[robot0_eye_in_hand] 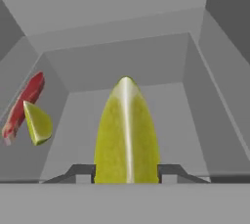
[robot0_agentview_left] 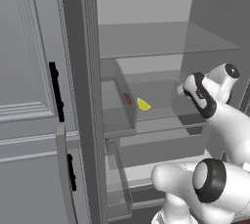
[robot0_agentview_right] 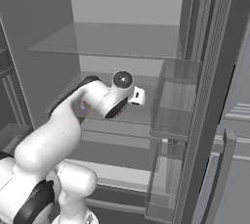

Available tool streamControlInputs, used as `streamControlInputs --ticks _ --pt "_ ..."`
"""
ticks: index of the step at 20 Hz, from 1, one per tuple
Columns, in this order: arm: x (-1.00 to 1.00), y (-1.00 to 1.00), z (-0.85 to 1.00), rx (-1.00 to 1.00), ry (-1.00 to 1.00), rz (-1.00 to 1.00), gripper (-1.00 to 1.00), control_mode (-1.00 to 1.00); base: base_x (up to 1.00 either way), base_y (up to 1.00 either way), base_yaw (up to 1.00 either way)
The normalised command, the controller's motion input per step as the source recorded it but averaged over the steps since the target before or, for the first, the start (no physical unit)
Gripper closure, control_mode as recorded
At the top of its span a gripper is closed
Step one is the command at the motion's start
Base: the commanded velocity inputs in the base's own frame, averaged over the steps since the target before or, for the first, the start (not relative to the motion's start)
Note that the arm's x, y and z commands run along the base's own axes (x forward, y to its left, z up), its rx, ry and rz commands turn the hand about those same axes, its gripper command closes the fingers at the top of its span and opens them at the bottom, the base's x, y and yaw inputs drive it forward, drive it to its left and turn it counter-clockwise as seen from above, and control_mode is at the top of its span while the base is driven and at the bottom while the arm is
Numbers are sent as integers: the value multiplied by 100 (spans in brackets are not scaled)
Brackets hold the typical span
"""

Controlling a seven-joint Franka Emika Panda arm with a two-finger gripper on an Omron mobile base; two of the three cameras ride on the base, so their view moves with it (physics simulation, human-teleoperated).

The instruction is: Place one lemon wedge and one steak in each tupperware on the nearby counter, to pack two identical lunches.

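A big yellow-green lemon wedge [robot0_eye_in_hand: 126, 130] stands upright between my gripper's [robot0_eye_in_hand: 126, 171] two dark fingertips [robot0_eye_in_hand: 80, 171], which press on its sides. Inside the grey compartment, to the left, lie a second lemon wedge [robot0_eye_in_hand: 38, 123] and the red-pink steak [robot0_eye_in_hand: 23, 104], close together against the wall. From the left base view that lemon wedge [robot0_agentview_left: 143, 104] and the steak [robot0_agentview_left: 127, 99] rest on a middle shelf, with my hand [robot0_agentview_left: 195, 91] reaching in from the right. The tupperware and the counter are out of view.
A glass shelf [robot0_agentview_left: 161, 39] spans the compartment above my hand. A grey drawer [robot0_agentview_left: 161, 147] sits below. Clear bins on the open door [robot0_agentview_right: 173, 100] stand close to the arm. A grey panelled door with black handles [robot0_agentview_left: 29, 71] is at the left.
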Motion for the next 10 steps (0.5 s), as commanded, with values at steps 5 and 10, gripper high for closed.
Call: streamControlInputs --ticks 5,10 --pt "-100 2 69 -8 12 0 100 -100 0 0 0" --pt "-100 -8 -10 -12 3 7 100 -100 0 0 0"
